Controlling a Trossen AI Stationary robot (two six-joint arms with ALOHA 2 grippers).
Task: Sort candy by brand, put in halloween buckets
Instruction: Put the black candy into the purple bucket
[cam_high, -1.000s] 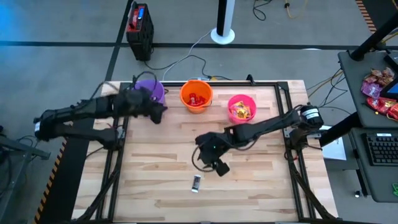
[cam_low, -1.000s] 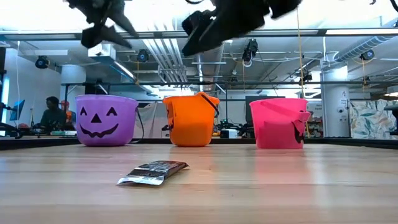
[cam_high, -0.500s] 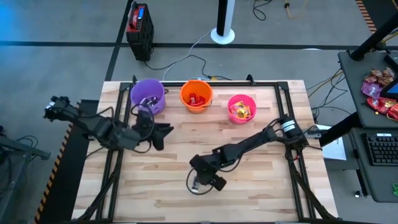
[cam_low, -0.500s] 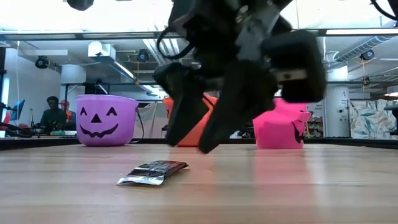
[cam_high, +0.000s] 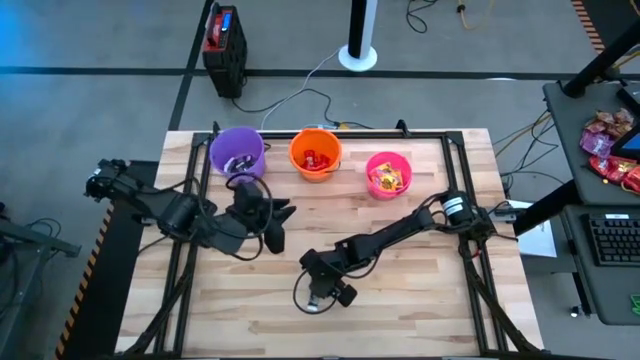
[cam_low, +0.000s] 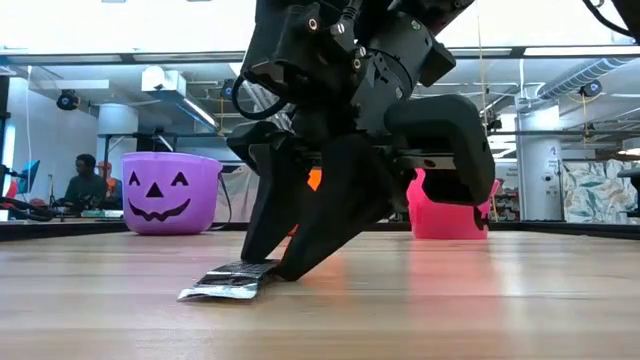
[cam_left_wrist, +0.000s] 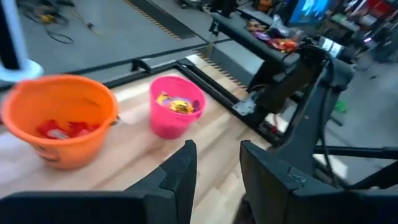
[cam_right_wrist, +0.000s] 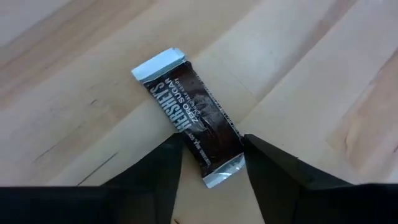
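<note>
One dark brown foil-wrapped bar (cam_right_wrist: 189, 117) lies flat on wooden table (cam_high: 420, 300); right gripper (cam_right_wrist: 210, 163) straddles its near end, fingers apart, nothing held; flat wrapper could skid aside as fingers close

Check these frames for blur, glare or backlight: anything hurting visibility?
Left wrist view: motion-smeared, orange bucket soft. Low view: bright ceiling backlights the right gripper into a silhouette over the dark bar. Right wrist view: sharp, wrapper lettering legible. High view: evenly lit.
</note>
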